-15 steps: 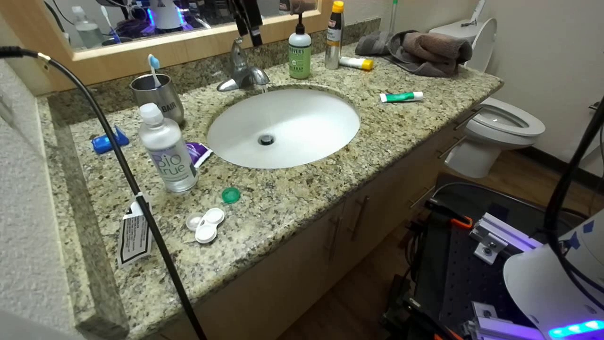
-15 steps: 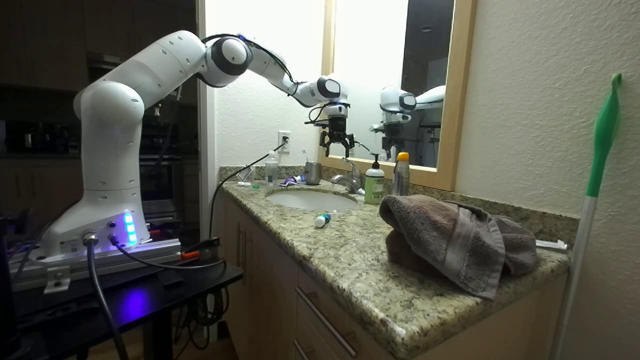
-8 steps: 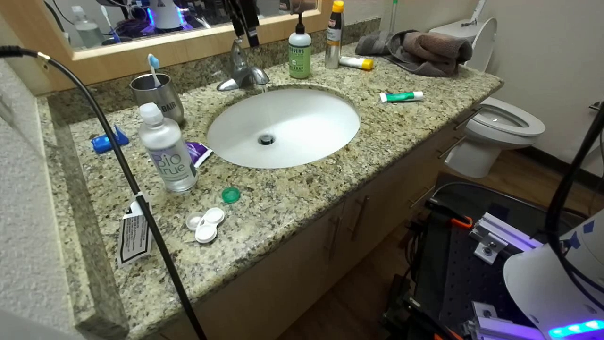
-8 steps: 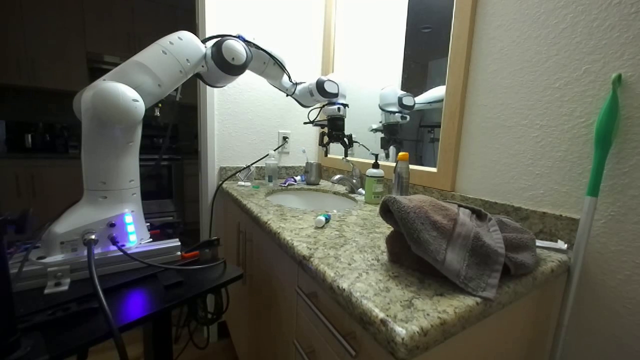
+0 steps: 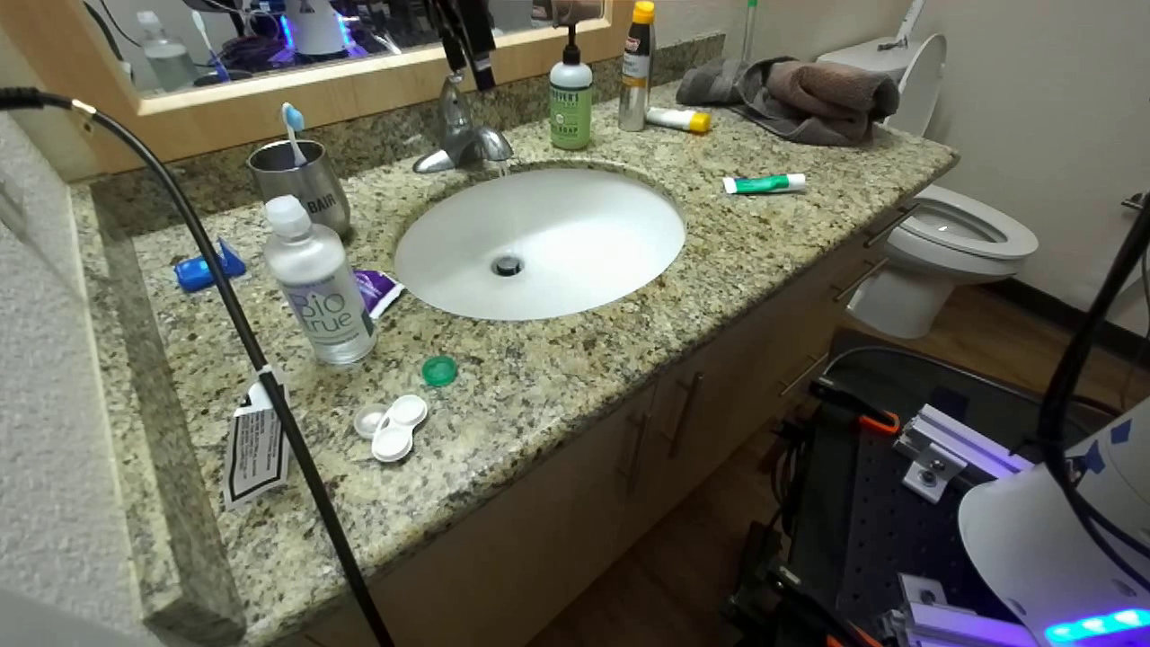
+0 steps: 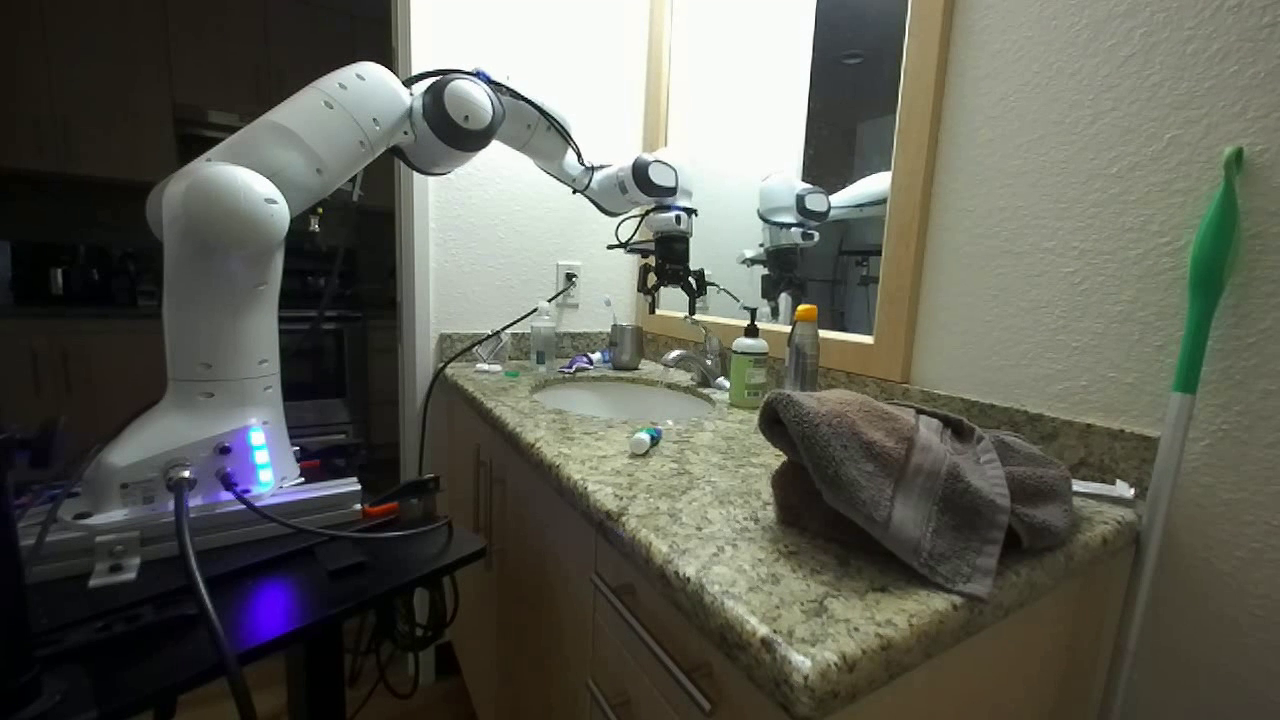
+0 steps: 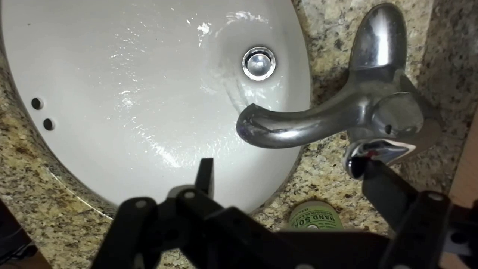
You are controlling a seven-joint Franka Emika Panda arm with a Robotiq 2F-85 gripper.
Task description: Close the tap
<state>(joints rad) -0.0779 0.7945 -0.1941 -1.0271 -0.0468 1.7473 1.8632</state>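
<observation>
The silver tap [image 7: 283, 130] stands behind the white oval basin [image 5: 575, 243], its spout over the rim. A thin stream shows below the spout in an exterior view, and the basin glistens with water. My gripper [image 6: 672, 306] points down from above the tap, jaws wide apart with nothing between them. In the wrist view, one of its fingers [image 7: 388, 194] overlaps the end of the tap's lever handle [image 7: 384, 148], which has a red mark; whether they touch I cannot tell. The opposite finger hangs over the basin, clear of the spout.
A green soap bottle [image 5: 570, 106] stands close beside the tap, with a yellow-capped can [image 5: 636, 67] further along. On the tap's opposite side are a steel cup [image 5: 301, 184] and a clear bottle [image 5: 319, 288]. The mirror [image 6: 740, 180] rises right behind the gripper.
In the first half second my gripper shifts slightly, a little left and down in an exterior view. Since then it has held still. The tap and the water look the same.
</observation>
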